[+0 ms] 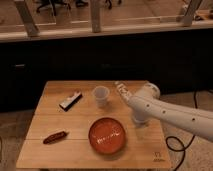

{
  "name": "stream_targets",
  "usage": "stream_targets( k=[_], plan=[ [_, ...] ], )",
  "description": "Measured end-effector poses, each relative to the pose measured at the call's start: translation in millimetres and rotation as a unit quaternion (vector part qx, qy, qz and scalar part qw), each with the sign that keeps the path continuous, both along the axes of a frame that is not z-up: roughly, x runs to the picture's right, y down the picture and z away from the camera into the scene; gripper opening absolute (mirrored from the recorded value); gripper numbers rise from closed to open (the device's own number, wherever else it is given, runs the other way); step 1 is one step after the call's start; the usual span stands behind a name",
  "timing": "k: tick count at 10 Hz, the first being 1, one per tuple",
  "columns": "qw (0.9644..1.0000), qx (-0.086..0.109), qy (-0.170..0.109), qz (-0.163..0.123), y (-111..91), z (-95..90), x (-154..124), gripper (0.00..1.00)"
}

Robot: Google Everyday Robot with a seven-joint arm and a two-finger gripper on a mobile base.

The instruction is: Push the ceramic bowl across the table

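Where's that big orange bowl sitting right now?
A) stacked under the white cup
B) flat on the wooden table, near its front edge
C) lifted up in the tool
B: the ceramic bowl lies flat on the table near the front edge, the white cup stands apart behind it, and the tool hangs low beside the bowl, under the white arm.

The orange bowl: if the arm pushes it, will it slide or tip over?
The bowl looks wide and shallow, so it would probably slide, not tip. Its glossy finish on the smooth wooden table suggests little drag. The gripper, close beside it, would likely meet a stiff rim.
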State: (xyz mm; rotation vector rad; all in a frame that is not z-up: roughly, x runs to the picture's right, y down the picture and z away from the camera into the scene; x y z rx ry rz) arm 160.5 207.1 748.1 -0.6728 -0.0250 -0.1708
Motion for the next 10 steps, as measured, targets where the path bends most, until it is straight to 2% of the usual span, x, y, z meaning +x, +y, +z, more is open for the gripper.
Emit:
stream_targets(
  k=[8, 10],
  plan=[
    [0.9999, -0.012, 0.001, -0.006, 17.0, 19.0, -18.6, 0.80],
    [0.9998, -0.016, -0.003, -0.007, 20.8, 23.7, -33.9, 0.80]
  ],
)
